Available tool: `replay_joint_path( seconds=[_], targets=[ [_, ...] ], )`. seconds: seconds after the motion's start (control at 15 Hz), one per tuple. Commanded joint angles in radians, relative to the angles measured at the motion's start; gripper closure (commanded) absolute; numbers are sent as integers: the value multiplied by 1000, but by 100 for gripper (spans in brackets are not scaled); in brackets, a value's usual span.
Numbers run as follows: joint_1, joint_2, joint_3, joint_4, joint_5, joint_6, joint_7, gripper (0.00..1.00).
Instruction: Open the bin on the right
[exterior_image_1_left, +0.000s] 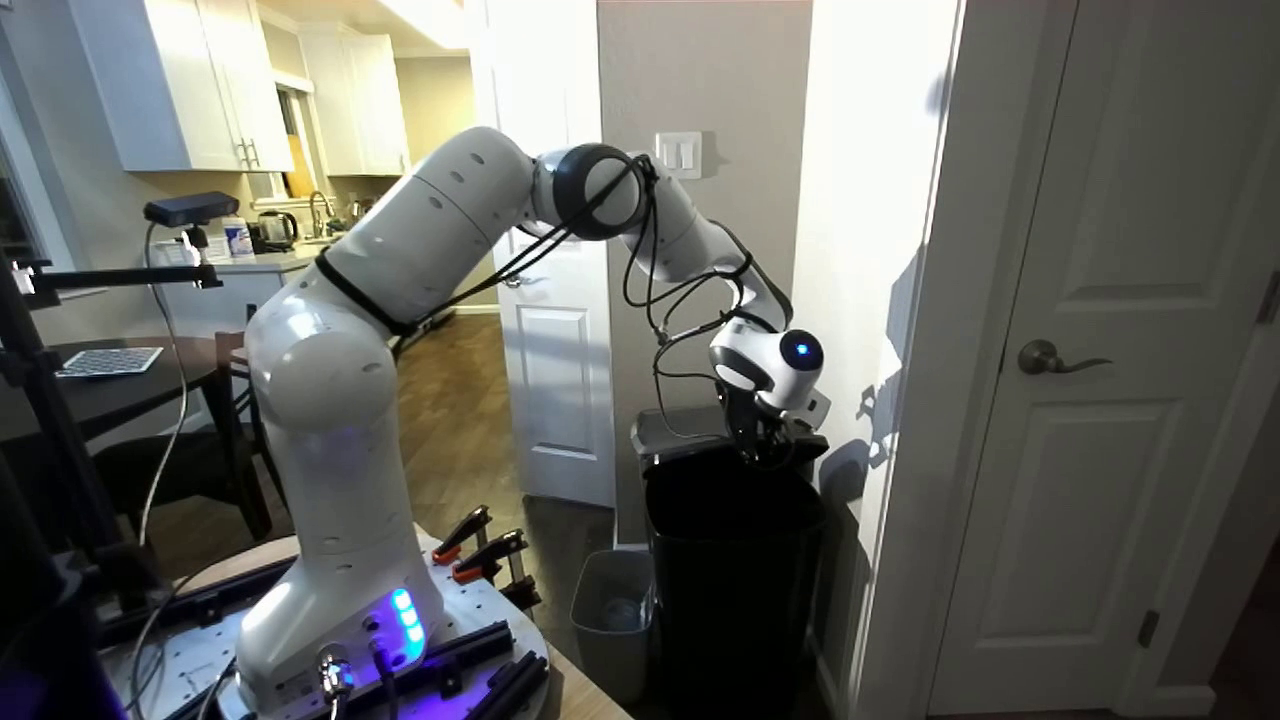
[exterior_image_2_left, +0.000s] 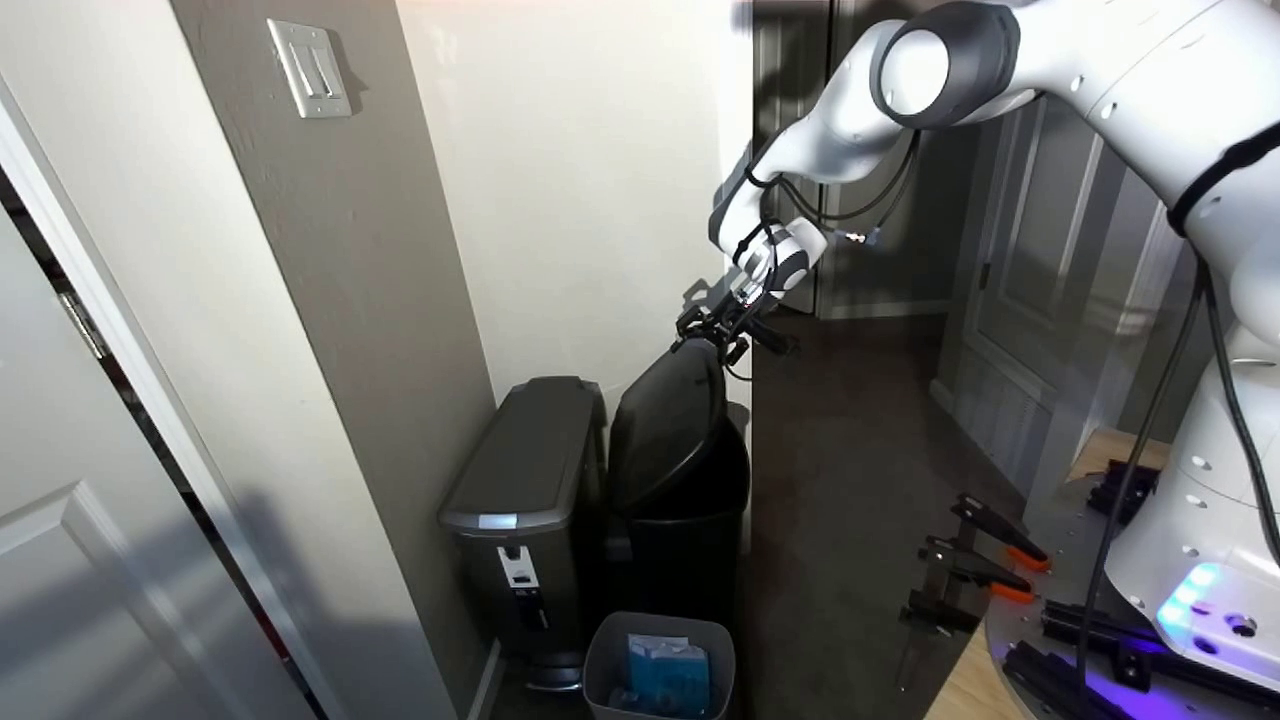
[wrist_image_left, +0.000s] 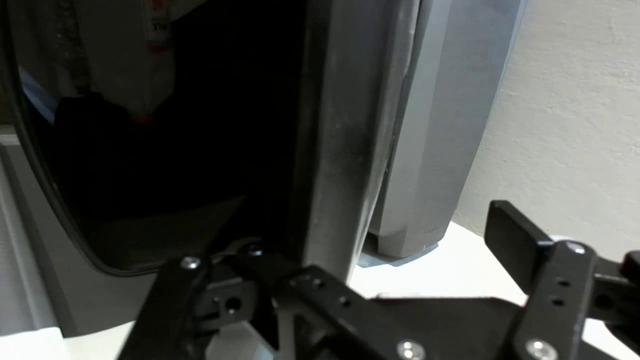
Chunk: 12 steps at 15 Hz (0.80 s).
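The tall black bin (exterior_image_1_left: 735, 600) stands in the corner and also shows in an exterior view (exterior_image_2_left: 692, 565). Its black lid (exterior_image_2_left: 668, 425) is tilted up, with a dark gap between lid and body. My gripper (exterior_image_2_left: 718, 325) is at the lid's raised edge; it also shows over the bin in an exterior view (exterior_image_1_left: 775, 440). In the wrist view my gripper (wrist_image_left: 377, 235) is open, fingers wide apart. One finger is close against the glossy lid edge (wrist_image_left: 350, 125), its tip partly hidden in shadow; the other finger stands apart. Contact is hard to tell.
A paler grey boxy container (exterior_image_2_left: 530, 450) stands right beside the bin, against the wall; its side shows in the wrist view (wrist_image_left: 435, 125). A small grey wastebasket (exterior_image_1_left: 613, 620) stands in front. Walls (exterior_image_2_left: 590, 200) close in behind. Clamps (exterior_image_1_left: 495, 550) stick out from the robot's table.
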Motion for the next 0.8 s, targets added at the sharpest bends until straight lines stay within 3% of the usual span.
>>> replay_joint_path(
  seconds=[0.0,0.73],
  targets=[
    [40,-90,-6,-73,-65,61,48,0],
    [161,-238,57,-113,-334,169,294,0]
  ],
)
